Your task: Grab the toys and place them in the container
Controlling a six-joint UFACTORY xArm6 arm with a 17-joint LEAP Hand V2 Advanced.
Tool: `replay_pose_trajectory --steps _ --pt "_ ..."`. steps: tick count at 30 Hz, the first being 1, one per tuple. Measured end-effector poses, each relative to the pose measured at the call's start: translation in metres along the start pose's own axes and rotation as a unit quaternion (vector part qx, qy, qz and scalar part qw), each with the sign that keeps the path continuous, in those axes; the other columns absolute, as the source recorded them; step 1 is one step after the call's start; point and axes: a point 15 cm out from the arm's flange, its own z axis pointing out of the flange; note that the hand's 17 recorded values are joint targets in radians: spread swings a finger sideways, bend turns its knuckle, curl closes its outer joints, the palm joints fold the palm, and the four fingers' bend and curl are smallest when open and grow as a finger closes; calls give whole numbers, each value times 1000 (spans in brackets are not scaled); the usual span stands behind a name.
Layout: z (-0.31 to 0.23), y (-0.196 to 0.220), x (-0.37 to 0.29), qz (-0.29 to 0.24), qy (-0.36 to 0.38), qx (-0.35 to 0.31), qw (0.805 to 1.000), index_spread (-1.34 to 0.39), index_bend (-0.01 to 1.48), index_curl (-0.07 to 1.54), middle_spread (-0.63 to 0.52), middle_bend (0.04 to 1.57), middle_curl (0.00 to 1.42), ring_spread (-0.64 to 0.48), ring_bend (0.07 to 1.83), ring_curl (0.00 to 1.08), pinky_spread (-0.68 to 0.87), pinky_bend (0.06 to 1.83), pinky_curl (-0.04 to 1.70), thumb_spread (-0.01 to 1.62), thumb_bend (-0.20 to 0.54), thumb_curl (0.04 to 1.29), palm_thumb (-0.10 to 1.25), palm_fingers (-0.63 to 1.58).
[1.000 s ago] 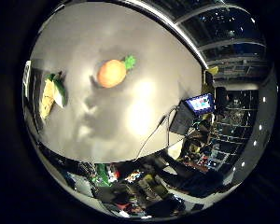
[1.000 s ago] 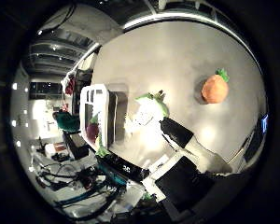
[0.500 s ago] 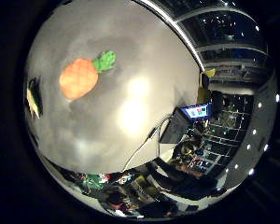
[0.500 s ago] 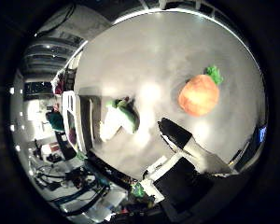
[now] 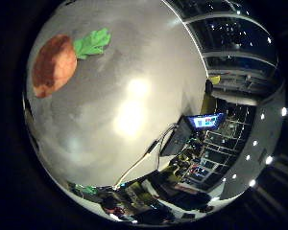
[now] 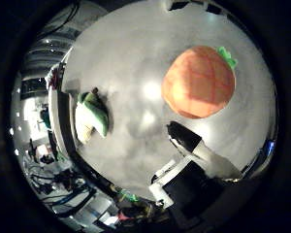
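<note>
An orange plush pineapple with a green leafy top [image 6: 199, 82] lies on the grey table [image 6: 126, 58] and fills much of the thumb side view, so it is close under my palm. It shows again at the edge of the little finger side view as the pineapple toy [image 5: 55, 64]. A second plush toy, green and cream [image 6: 91, 119], lies on the table near its edge. One black-tipped white finger of my hand [image 6: 196, 150] reaches out straight beside the pineapple without touching it. The container is partly in sight.
The container's side stands just behind the green and cream toy. Beyond it is a cluttered room with a lit monitor [image 5: 206, 120] and shelving.
The palm has come down toward the pineapple, which has grown much larger in both views. The white container seen a second ago has slid partly out of view.
</note>
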Motion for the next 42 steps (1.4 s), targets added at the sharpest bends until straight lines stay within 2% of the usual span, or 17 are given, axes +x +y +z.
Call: replay_pose_trajectory --steps 4,10,13,15,18,19,23,26,31,34,38,42 --pt "13 3 -1 -8 3 -12 1000 -407 153 254 -50 215 332 47 335 256 419 465 302 949 -25 421 793 230" --pt "26 4 -3 -11 0 -15 1000 -418 172 251 -133 275 341 -133 513 276 306 503 287 937 -27 419 797 510" --pt "30 7 -2 -14 -2 -18 1000 -456 179 259 -201 379 367 -256 688 304 118 478 256 931 -22 418 812 811" --pt "30 9 -2 -17 -3 -21 1000 -496 224 303 -262 501 419 -316 811 363 -215 664 296 921 -27 414 814 1225" --pt "26 12 4 -17 -2 -20 1000 -481 452 413 -256 715 501 -280 920 418 -425 738 327 916 -26 411 818 1470" --pt "25 14 6 -17 -2 -21 1000 -461 547 460 -239 795 528 -261 971 438 -463 784 347 915 -26 408 819 1458" --pt "14 24 13 -13 -7 -26 1000 -351 849 594 -167 988 594 -209 1120 497 -420 985 442 915 -21 414 845 1468" --pt "-9 35 21 -3 -10 -28 1000 -287 979 653 -137 1106 628 -189 1235 536 -359 1119 517 915 -22 426 868 1372" --pt "-72 51 25 19 -21 -23 999 -232 1075 683 -106 1203 642 -170 1318 562 -289 1221 587 921 -18 453 915 1296" --pt "-122 54 6 28 -44 -8 999 -216 1110 687 -96 1237 639 -166 1352 570 -268 1245 618 931 -19 466 936 1267" --pt "-196 52 -48 15 -88 12 996 -204 1139 683 -90 1268 628 -165 1382 573 -242 1254 654 944 -21 480 943 1244" --pt "-257 58 -132 -18 -138 12 990 -200 1150 676 -88 1288 619 -164 1392 570 -235 1257 681 953 -21 489 943 1235"
